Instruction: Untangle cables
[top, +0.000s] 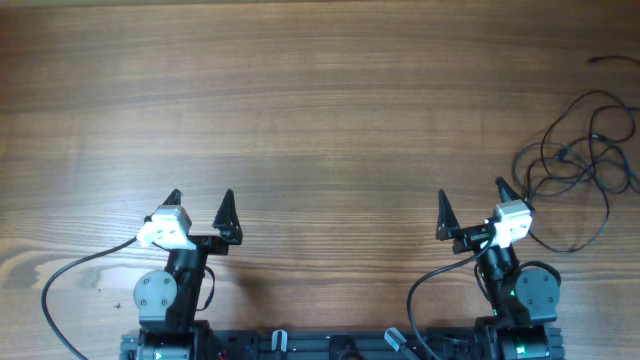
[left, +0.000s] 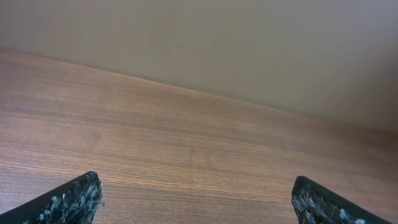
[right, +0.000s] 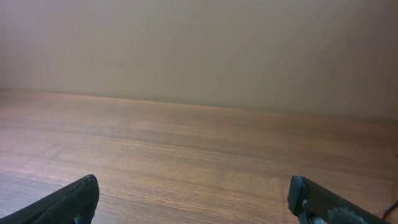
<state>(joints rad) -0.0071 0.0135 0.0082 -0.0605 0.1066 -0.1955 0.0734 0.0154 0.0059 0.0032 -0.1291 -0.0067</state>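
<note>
Cables (top: 562, 155) loose tangle, no clear axis | left pincer (top: 200, 195) apart | right pincer (top: 470, 190) apart

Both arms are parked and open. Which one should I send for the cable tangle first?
Right. The cables lie at the far right of the table, just beyond the right gripper. The left gripper sits on the opposite side, with only wood in its wrist view. Both are open.
</note>
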